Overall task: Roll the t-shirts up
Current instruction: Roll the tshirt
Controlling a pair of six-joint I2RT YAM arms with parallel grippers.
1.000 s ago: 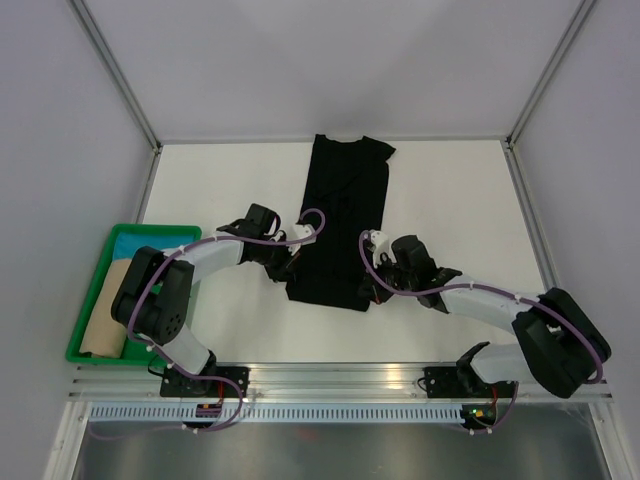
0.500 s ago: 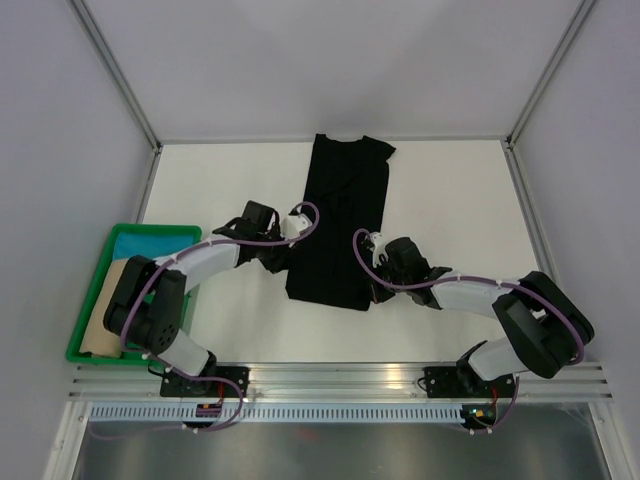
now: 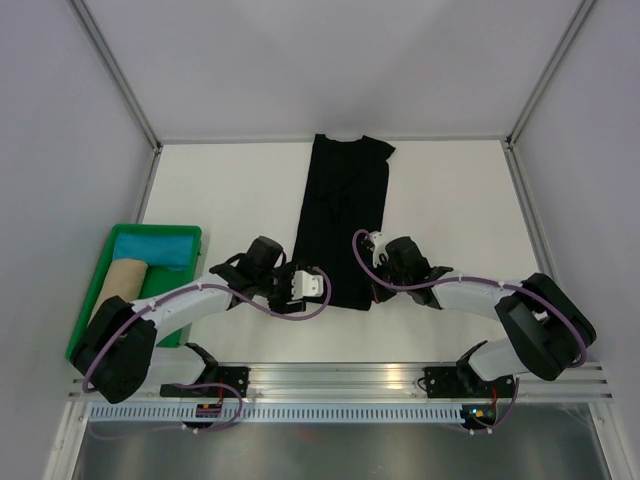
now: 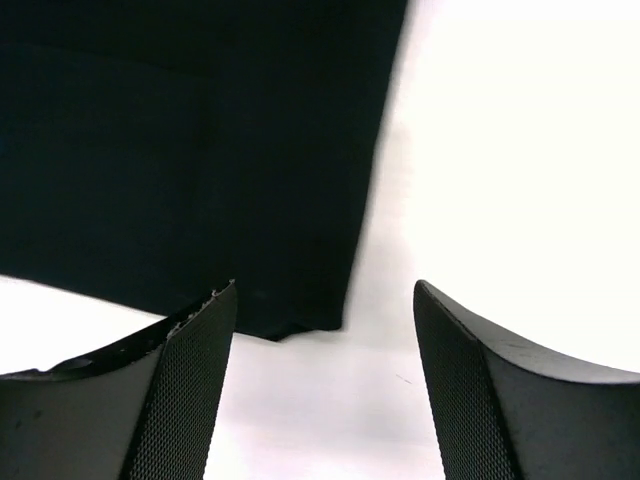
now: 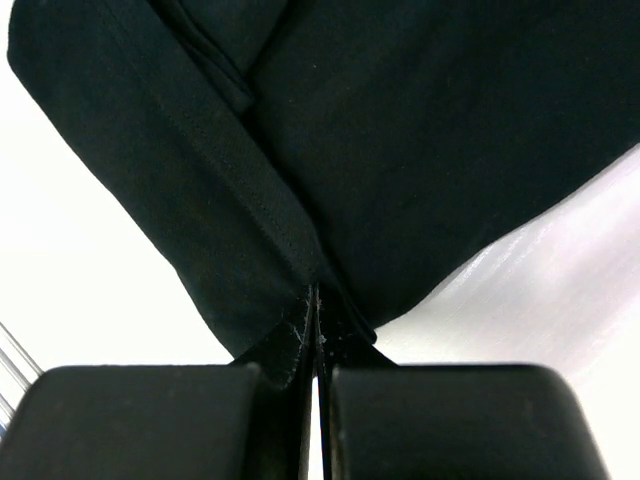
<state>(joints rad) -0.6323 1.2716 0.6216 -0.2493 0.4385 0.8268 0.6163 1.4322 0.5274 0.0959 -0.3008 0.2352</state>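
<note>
black t-shirt [image 3: 340, 200]: matt soft cloth | table [image 3: 450, 200]: smooth white, faint sheen | left gripper [image 4: 322, 292] pads [image 4: 185, 400]: black, finely dimpled | tray [image 3: 155, 229]: green plastic

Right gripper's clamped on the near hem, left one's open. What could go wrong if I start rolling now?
Skewed roll: only the right gripper pinches the black t-shirt; the left gripper is open, the other near corner lying ahead of it, ungripped.
Slip: the right pinch holds only the corner's very edge, so a pull might free it.
</note>
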